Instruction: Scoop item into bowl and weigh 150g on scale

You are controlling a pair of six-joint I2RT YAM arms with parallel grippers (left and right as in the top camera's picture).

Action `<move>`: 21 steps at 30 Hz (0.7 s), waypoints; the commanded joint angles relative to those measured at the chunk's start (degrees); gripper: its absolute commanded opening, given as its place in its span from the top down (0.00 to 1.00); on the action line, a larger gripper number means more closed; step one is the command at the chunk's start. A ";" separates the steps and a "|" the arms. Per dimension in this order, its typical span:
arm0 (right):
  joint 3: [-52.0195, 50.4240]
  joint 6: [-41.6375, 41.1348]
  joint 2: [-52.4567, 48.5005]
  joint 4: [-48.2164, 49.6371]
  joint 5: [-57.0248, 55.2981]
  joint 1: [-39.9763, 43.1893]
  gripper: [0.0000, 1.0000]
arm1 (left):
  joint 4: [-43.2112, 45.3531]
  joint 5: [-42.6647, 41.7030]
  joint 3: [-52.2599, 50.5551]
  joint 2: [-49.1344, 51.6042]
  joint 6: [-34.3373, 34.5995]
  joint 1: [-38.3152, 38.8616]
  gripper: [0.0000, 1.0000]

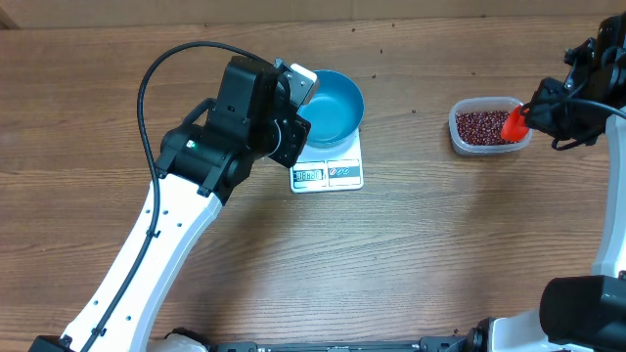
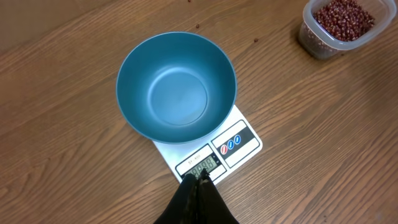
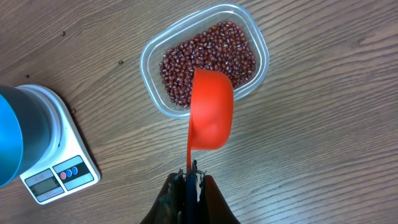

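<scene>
Beans (image 3: 208, 53) just ahead of red scoop (image 3: 211, 109) clamped in right gripper (image 3: 191, 175), left gripper (image 2: 199, 178) closed empty above scale (image 2: 239, 142)

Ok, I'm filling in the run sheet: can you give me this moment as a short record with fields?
bowl: blue, empty, on the scale
beans: in the clear container
scoop: red, over the beans, held by its handle
left gripper: shut, tips high above the scale
right gripper: shut on the scoop
</scene>
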State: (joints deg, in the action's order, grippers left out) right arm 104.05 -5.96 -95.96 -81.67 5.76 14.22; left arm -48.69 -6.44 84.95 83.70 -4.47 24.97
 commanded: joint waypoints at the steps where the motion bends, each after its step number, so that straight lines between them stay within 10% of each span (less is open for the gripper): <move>1: 1.18 0.26 0.42 0.28 0.31 0.11 0.96 | -0.42 -0.46 0.44 0.31 -1.99 -0.31 0.96; 21: 1.07 0.26 0.42 0.33 0.31 0.11 0.96 | -4.46 -0.42 0.46 -5.49 -4.50 -0.31 0.95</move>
State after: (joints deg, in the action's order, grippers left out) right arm 104.05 -5.98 -95.96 -81.67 5.76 14.22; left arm -53.17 -6.46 84.95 82.02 -7.94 24.97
